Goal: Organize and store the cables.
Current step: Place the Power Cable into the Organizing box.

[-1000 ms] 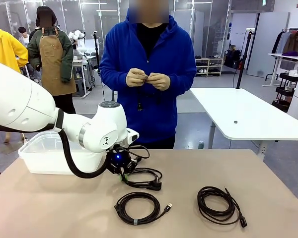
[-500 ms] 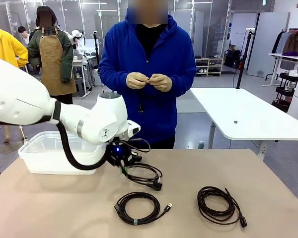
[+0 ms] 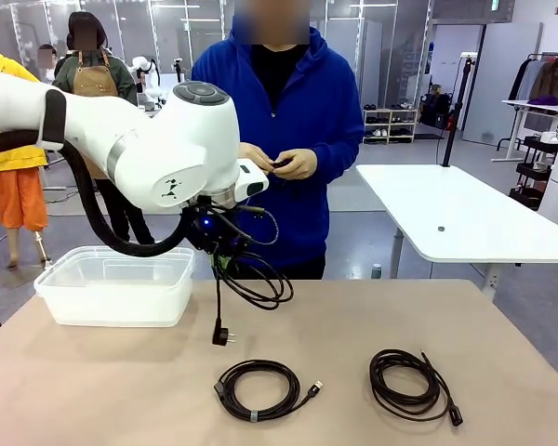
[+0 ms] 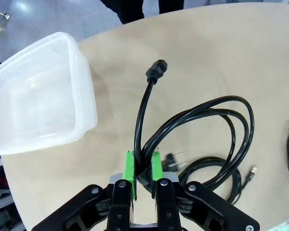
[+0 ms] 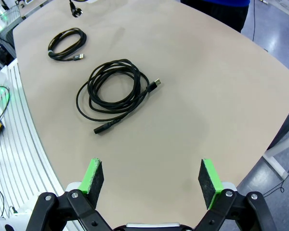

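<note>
Now — left gripper (image 4: 143, 166): clamped on power cable (image 4: 192, 116), coil hanging above table (image 3: 502, 334), plug (image 3: 222, 335) dangling clear of it
Right gripper (image 5: 148, 179): spread wide, nothing between pads (image 5: 93, 179), over table
Other cables: middle coil (image 3: 258, 390), right coil (image 3: 409, 383) — flat on table
Bin (image 3: 112, 302): clear plastic, on table, left of hanging coil

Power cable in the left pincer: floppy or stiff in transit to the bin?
Likely floppy: the power cable sags in loose loops below the left pincer, pinched at one spot. Its plug dangles on a free tail, so it will probably swing and may catch the bin rim. The coil seems to hold its shape, so fairly springy.
</note>
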